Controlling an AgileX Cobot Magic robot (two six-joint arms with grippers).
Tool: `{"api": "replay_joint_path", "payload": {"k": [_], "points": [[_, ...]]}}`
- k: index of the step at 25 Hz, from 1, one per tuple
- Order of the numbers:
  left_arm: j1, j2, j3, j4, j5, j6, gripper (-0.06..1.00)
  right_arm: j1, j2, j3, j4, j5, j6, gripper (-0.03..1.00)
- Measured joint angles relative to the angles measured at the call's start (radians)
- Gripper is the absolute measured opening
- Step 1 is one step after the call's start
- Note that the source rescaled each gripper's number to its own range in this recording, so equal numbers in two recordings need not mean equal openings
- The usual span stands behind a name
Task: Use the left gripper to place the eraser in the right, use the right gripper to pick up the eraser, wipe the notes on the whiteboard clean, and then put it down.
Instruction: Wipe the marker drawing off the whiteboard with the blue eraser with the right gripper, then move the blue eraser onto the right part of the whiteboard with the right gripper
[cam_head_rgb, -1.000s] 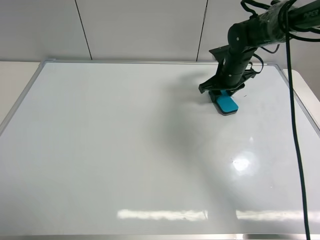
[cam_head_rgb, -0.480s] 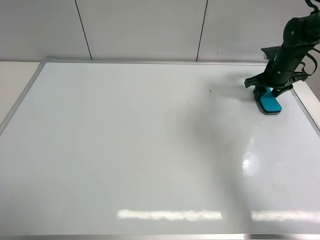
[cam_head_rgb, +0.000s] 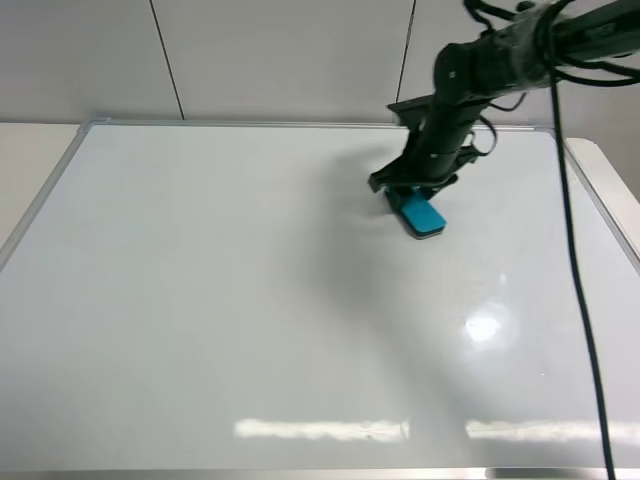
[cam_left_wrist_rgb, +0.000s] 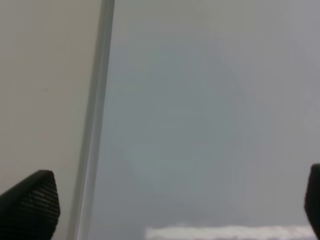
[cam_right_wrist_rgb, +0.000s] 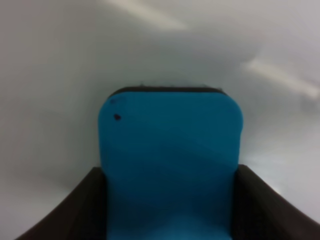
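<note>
Got the eraser (cam_head_rgb: 424, 217) pinched tight in the right gripper (cam_head_rgb: 410, 198), felt down flat on the whiteboard (cam_head_rgb: 250, 300) toward the far edge, presumably for wiping. Left gripper (cam_left_wrist_rgb: 170, 207) wide open, empty, off by the frame (cam_left_wrist_rgb: 97, 125).

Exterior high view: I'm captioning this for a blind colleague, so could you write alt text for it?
The right gripper, on a black arm reaching in from the upper right, holds a teal eraser down on a large whiteboard, in its far right part. No marker marks show on the board, and a grey panelled wall stands behind it.
</note>
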Motion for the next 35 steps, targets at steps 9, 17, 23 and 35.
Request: {"api": "replay_joint_path", "payload": {"k": [9,17,23,35], "points": [[0.000,0.000,0.000,0.000,0.000,0.000,1.00,0.094,0.076,-0.125,-0.081,0.063,0.167,0.04],[0.000,0.000,0.000,0.000,0.000,0.000,1.00,-0.110,0.079,-0.135,-0.076,0.049,0.163,0.04],[0.000,0.000,0.000,0.000,0.000,0.000,1.00,-0.234,0.076,-0.138,-0.088,0.076,0.146,0.04],[0.000,0.000,0.000,0.000,0.000,0.000,1.00,-0.260,-0.095,-0.059,0.011,0.122,-0.036,0.04]]}}
